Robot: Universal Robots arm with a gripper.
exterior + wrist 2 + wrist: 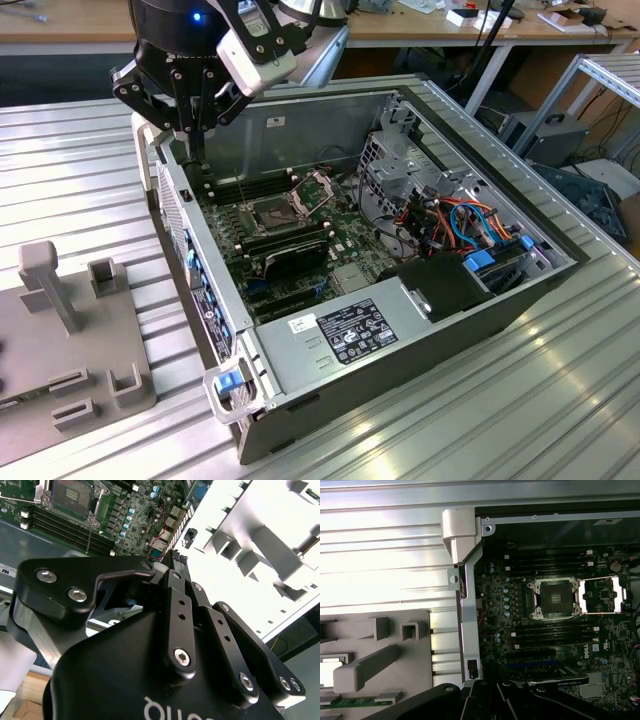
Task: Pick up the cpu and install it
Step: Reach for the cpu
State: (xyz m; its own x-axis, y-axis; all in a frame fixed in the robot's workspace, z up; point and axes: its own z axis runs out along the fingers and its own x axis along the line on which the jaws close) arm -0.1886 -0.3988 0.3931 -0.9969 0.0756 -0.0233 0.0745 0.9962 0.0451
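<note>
Claw (197, 150) (175, 560): narrow, its tips close together. It pinches nothing.
Where the claw is: up over the side wall of the case (290, 135), at the far corner on the exterior view's left. Its tips point down. The board (345, 235) (520, 630) is on one side of it and the tray (100, 340) (395, 680) on the other.
Cpu (329, 674): it looks like the pale flat square lying in a tray slot, at the edge of the first wrist view. It is too bright to be sure. It is well apart from the claw.
Socket (272, 210) (555, 598) (75, 492): on the board, inside the case. It is open and its dark inside shows.
Frame (318, 185) (601, 595): shiny, swung open, just beside the socket.
Card (290, 250): long and black, on the board near the socket.
Tray: grey, flat on the table (70, 170), just beside the case on the exterior view's left. It has a tall post and small holders.
Stick (357, 700): green, in another tray slot near the pale square.
Case: open on top, lying on the table.
Table: silver, with ribs.
</note>
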